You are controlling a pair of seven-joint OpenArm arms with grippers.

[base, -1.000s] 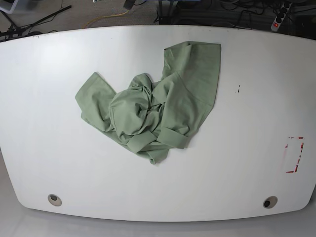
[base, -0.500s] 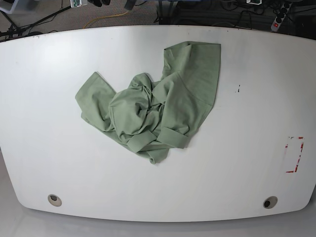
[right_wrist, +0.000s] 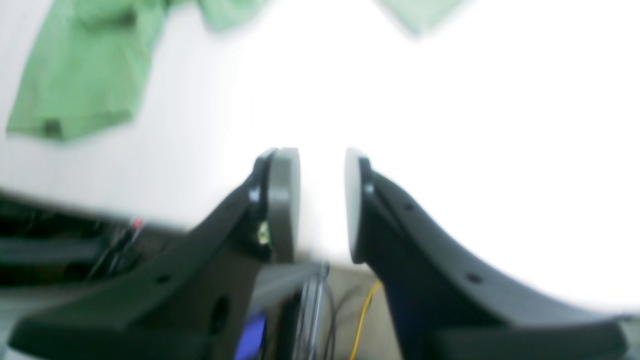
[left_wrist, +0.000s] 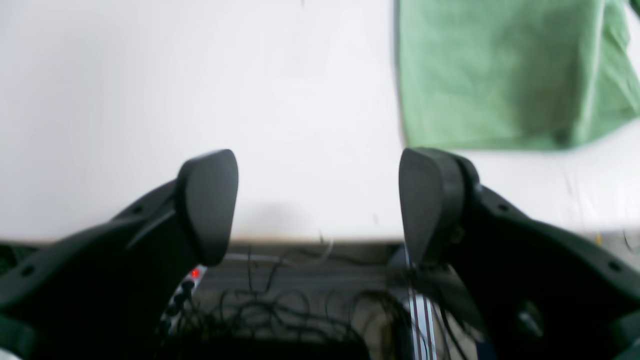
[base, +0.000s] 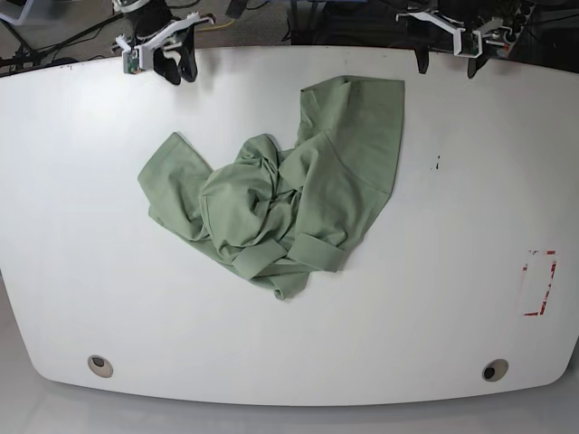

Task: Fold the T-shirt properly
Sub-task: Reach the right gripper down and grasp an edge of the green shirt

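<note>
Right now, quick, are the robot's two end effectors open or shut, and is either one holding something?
Left end effector: wide open, holding nothing.
Right end effector: open just a little, holding nothing.

The T-shirt (base: 280, 194) is pale sage green, soft and wrinkled, lying crumpled in a loose heap near the middle of the table (base: 452, 298). Its centre is bunched into a rounded lump of folds. One flatter panel stretches toward the table's far edge, with a straight hem; another flap spreads out to the side, and a rolled edge points toward the near edge.
</note>
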